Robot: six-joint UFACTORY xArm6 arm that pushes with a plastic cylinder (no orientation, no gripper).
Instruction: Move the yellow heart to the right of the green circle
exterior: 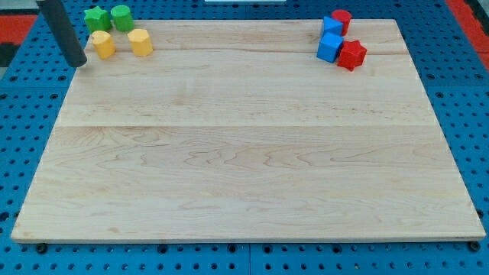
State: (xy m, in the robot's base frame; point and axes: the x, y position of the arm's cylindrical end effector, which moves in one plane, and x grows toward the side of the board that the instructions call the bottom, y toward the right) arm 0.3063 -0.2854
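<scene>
The near part of the wooden board [244, 176] is bare pale planks, lying on a blue pegboard table [466, 99] that shows around its edges. Going farther, nothing stands on the wood until the far edge, where two clusters of blocks sit well apart, one at the far left corner and one at the far right. At the far right, a red star [351, 55] lies nearest, touching a blue block [329, 48] just to its left; behind these sits another blue block [332, 27], its shape hard to make out, and a red block [341, 20] farthest back. At the far left, the yellow heart [103, 43] and a yellow hexagon-like block [140, 41] stand side by side with a small gap, the heart on the left. Just behind them, at the very far edge, sit a green star-like block [96, 18] and the green circle [121, 16], touching each other, the circle on the right. So the yellow heart lies in front of and left of the green circle. My tip [77, 64] rests at the board's left edge, just left of and slightly nearer than the yellow heart, apart from it. It is a plain dark rod that carries nothing.
</scene>
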